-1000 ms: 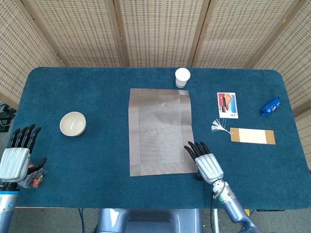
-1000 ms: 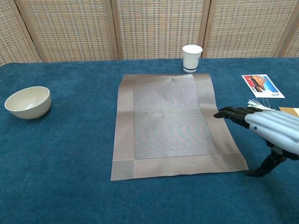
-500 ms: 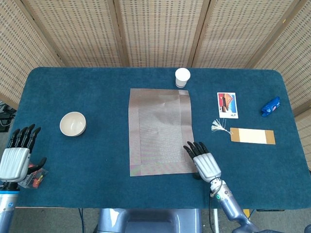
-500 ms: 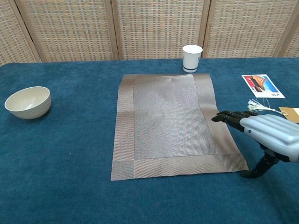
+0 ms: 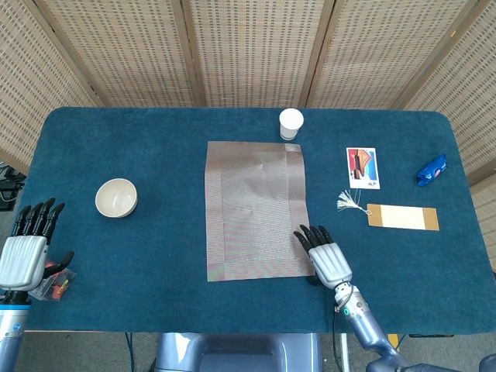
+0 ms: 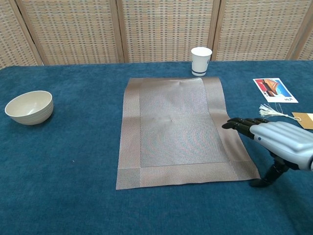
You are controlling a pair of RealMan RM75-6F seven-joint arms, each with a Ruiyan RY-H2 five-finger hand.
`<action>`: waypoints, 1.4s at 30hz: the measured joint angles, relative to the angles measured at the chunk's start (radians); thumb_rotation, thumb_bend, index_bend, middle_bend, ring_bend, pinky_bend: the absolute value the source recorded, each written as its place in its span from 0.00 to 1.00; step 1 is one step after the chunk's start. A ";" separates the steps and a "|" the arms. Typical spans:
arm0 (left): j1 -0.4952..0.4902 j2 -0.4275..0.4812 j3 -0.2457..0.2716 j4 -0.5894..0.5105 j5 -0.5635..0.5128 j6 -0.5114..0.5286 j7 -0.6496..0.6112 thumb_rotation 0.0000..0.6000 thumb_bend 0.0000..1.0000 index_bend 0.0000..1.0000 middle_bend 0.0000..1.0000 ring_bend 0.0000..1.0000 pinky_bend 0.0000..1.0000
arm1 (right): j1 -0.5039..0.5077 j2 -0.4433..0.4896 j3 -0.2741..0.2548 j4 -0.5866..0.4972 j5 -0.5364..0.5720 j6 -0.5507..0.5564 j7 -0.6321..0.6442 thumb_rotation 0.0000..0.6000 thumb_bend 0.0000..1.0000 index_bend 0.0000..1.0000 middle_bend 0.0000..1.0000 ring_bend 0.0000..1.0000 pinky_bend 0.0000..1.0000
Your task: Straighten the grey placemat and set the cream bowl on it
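The right robot hand (image 5: 326, 256) hovered empty, fingers spread, over the grey placemat's (image 5: 254, 208) near right corner — placed to nudge it — while the cream bowl (image 5: 116, 198) sat well left on the counter (image 5: 155, 139), the left robot hand (image 5: 29, 252) idle and spread.

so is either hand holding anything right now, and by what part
Nothing is held. The right hand hovers flat, fingers extended, by the grey placemat's right edge; the left hand is open at the table's near-left edge, away from the cream bowl.

Right hand (image 6: 281, 144) over the grey placemat (image 6: 182, 129) edge; cream bowl (image 6: 29, 107) far left
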 measured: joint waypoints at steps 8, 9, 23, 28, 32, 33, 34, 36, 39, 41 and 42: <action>0.004 -0.003 -0.007 0.001 0.002 -0.005 0.000 1.00 0.25 0.03 0.00 0.00 0.00 | 0.007 -0.030 0.000 0.044 -0.023 0.022 0.021 1.00 0.25 0.08 0.00 0.00 0.00; 0.004 -0.004 -0.007 0.001 0.002 -0.006 -0.001 1.00 0.25 0.03 0.00 0.00 0.00 | 0.007 -0.032 0.000 0.048 -0.028 0.027 0.028 1.00 0.27 0.08 0.00 0.00 0.00; 0.007 -0.007 -0.013 0.001 0.002 -0.023 -0.007 1.00 0.26 0.03 0.00 0.00 0.00 | 0.011 -0.058 -0.008 0.094 -0.070 0.058 0.090 1.00 0.36 0.12 0.00 0.00 0.00; 0.007 -0.004 -0.013 -0.002 0.003 -0.030 -0.012 1.00 0.25 0.03 0.00 0.00 0.00 | 0.018 -0.076 -0.006 0.129 -0.071 0.051 0.104 1.00 0.34 0.24 0.00 0.00 0.00; 0.007 -0.003 -0.013 -0.002 0.003 -0.035 -0.014 1.00 0.26 0.03 0.00 0.00 0.00 | 0.021 -0.087 -0.004 0.149 -0.074 0.053 0.110 1.00 0.32 0.37 0.00 0.00 0.00; 0.007 -0.003 -0.013 -0.003 0.003 -0.036 -0.014 1.00 0.25 0.03 0.00 0.00 0.00 | 0.022 -0.090 -0.004 0.154 -0.076 0.056 0.111 1.00 0.32 0.38 0.00 0.00 0.00; 0.007 -0.003 -0.013 -0.003 0.003 -0.037 -0.015 1.00 0.26 0.03 0.00 0.00 0.00 | 0.022 -0.093 -0.004 0.160 -0.079 0.060 0.112 1.00 0.32 0.41 0.00 0.00 0.00; 0.007 -0.003 -0.013 -0.004 0.005 -0.039 -0.015 1.00 0.26 0.03 0.00 0.00 0.00 | 0.022 -0.100 -0.003 0.173 -0.085 0.070 0.116 1.00 0.32 0.43 0.00 0.00 0.00; 0.008 -0.004 -0.012 -0.004 0.006 -0.040 -0.015 1.00 0.26 0.04 0.00 0.00 0.00 | 0.021 -0.107 -0.002 0.185 -0.090 0.080 0.119 1.00 0.32 0.45 0.00 0.00 0.00; 0.008 -0.004 -0.013 -0.005 0.005 -0.042 -0.016 1.00 0.26 0.04 0.00 0.00 0.00 | 0.021 -0.112 -0.001 0.193 -0.092 0.084 0.121 1.00 0.32 0.46 0.00 0.00 0.00; 0.008 -0.004 -0.013 -0.005 0.006 -0.042 -0.016 1.00 0.26 0.04 0.00 0.00 0.00 | 0.021 -0.112 -0.001 0.195 -0.093 0.085 0.121 1.00 0.32 0.46 0.00 0.00 0.00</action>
